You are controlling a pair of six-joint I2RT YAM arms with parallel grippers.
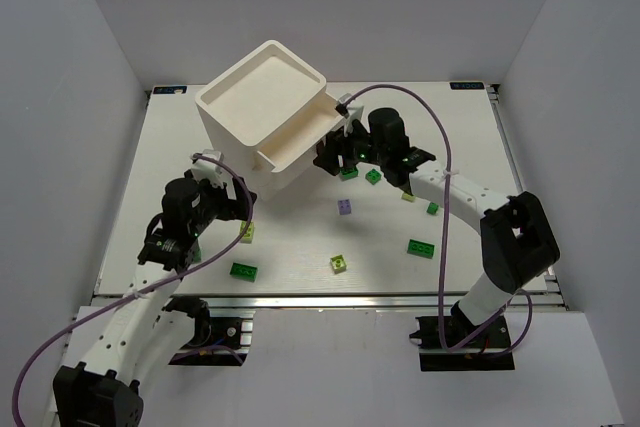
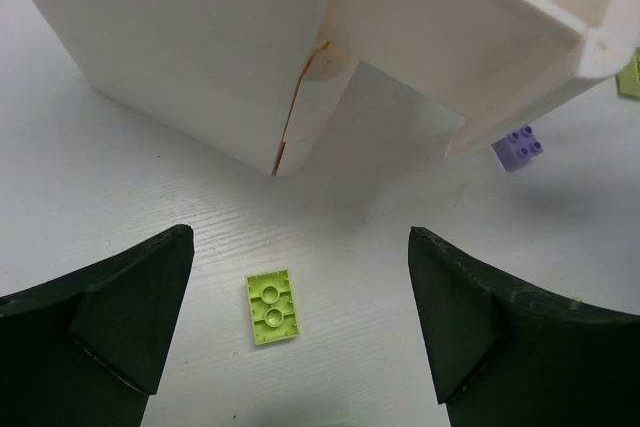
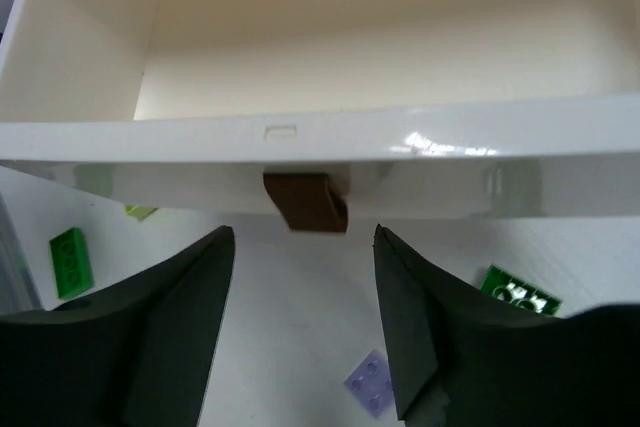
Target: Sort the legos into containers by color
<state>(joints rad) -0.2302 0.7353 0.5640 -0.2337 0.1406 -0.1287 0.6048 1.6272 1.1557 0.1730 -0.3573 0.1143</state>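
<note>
1. The white cabinet [image 1: 262,97] sits on the far left part of the table [image 1: 470,137], turned at an angle. Its top drawer [image 1: 305,137] is pulled out toward the right arm.
2. The right gripper [image 3: 302,247] is at the drawer front with its fingers apart. The red-brown handle [image 3: 306,201] hangs just beyond the gap between the fingertips and is not clamped. I cannot tell whether they touch.
3. The left gripper [image 2: 300,257] points mostly sideways, well above the table, near the cabinet's near corner. Its fingers are wide apart and hold nothing.
4. A yellow-green brick [image 2: 270,307] lies flat on the table and shows between the two left fingers in the left wrist view; it touches neither.
5. A pale purple brick [image 2: 517,147] lies on the table. In the left wrist view it sits just past the outer corner of the open drawer.
6. Other loose bricks on the table:
   - Small dark green bricks [image 1: 373,176] lie close to the right gripper.
   - A long dark green brick [image 1: 243,270] lies near the front edge by the left arm.
   - A yellow-green square brick [image 1: 339,263] lies mid-front.
   - A second long dark green brick [image 1: 421,248] lies to the right of that square.
7. Every brick in view lies on the table surface.
</note>
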